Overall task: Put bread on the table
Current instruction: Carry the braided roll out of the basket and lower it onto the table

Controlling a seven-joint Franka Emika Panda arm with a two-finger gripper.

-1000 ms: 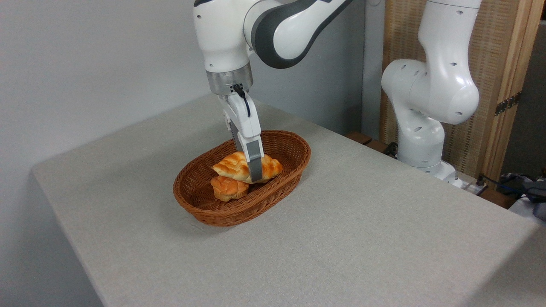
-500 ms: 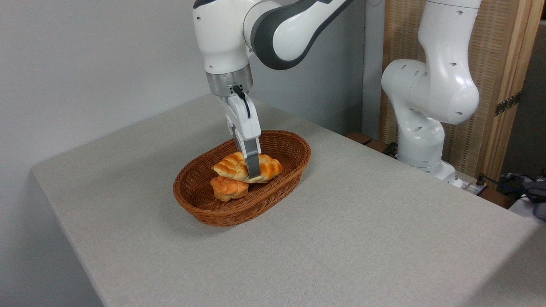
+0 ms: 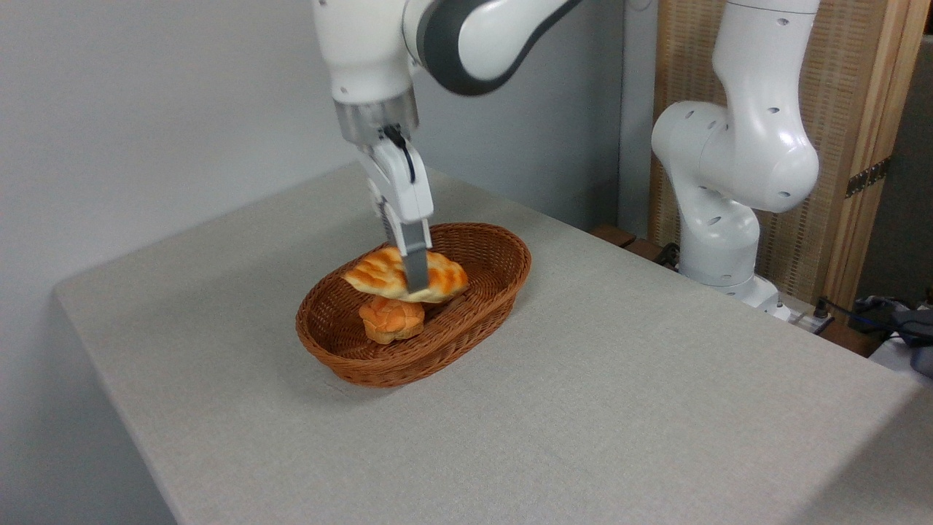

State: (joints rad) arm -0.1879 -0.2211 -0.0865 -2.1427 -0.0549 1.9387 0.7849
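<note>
My pincer [image 3: 415, 281] grips the bread [image 3: 405, 275], hanging just above the bun [image 3: 391, 319] in the basket [image 3: 466, 324] (lift step). Next I carry it toward five o'clock onto bare tabletop [image 3: 619, 408].

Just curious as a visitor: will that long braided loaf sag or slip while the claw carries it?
The bread probably stays stiff: both ends jut level past the gripper. Held only at its middle, it might pivot. It seems light.

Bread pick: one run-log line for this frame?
phase: lift | gripper: shut on bread | bread: above basket, clear of bun | table: not yet reached
</note>
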